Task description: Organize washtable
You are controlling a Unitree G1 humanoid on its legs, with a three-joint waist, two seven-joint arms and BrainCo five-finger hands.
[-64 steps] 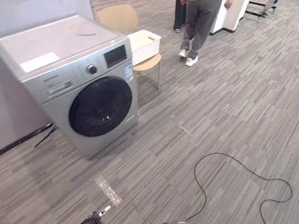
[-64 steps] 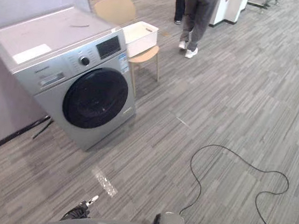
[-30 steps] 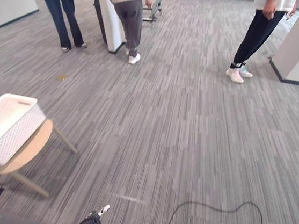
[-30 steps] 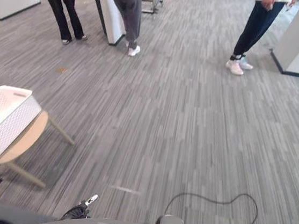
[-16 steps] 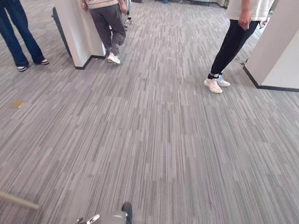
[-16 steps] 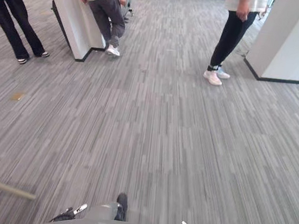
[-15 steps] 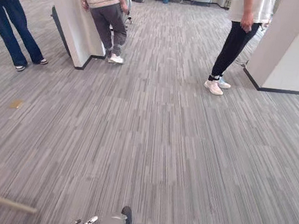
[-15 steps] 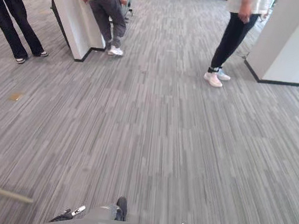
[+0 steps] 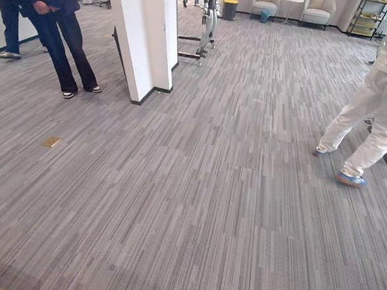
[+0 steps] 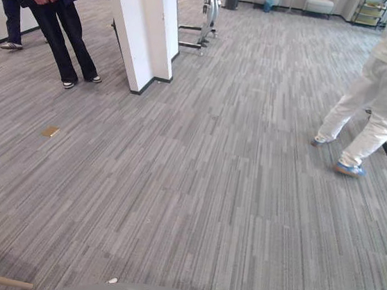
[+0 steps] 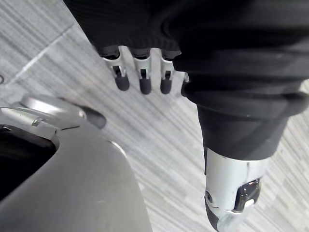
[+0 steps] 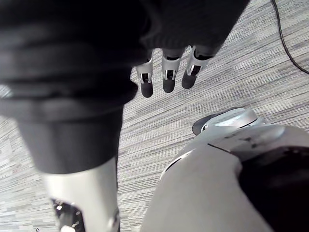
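Across the grey striped carpet floor [image 9: 195,187], people stood ahead.
Left hand [image 11: 144,72] and right hand [image 12: 168,72] hung with fingers slack, holding nothing; a white square pillar [image 9: 140,34] and a dark-clothed person [image 9: 48,9] stood left, a white-trousered person [image 9: 379,110] right.
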